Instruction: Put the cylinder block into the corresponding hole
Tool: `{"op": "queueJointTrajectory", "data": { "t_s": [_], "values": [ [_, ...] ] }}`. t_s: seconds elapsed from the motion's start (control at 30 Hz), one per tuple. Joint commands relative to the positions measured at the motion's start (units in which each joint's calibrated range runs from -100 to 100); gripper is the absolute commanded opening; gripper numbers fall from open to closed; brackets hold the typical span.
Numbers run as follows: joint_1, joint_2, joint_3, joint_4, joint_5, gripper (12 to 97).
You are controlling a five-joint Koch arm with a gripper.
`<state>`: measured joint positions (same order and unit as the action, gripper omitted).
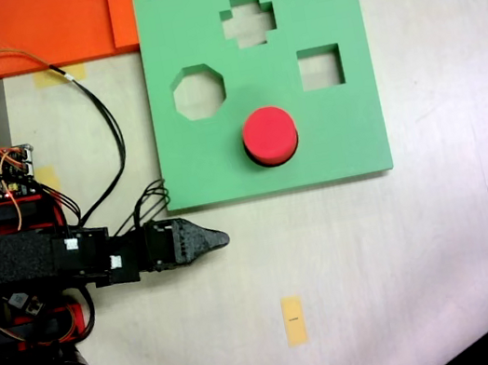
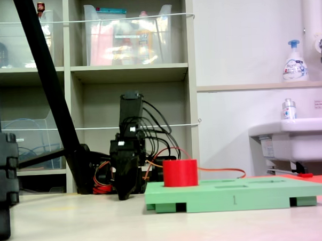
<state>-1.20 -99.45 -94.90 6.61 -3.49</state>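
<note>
The black plastic claw (image 1: 221, 238) is resting low over the pale table (image 1: 405, 239), just off the near edge of the green square foam board (image 1: 222, 163), and whether its jaws are spread or pressed together I cannot tell, since they are lining up one behind the other. Ahead of the tip and to its side, the short bright red foam cylinder block (image 1: 270, 134) is sitting upright in the board's round cutout, standing proud of it. Judging from this, any careless swing could be clipping the board's edge or the red block and dragging both askew.
</note>
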Motion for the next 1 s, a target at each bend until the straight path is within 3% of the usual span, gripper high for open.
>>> {"op": "queueJointTrajectory", "data": {
  "t_s": [0.0,0.37,0.97],
  "values": [
    [0.0,-0.55,-4.3,-0.4,-0.29,44.8],
    [0.15,-0.55,-5.1,-4.83,-0.15,49.5],
    [0.2,-0.55,-5.1,-4.35,-0.1,49.5]
  ]
}}
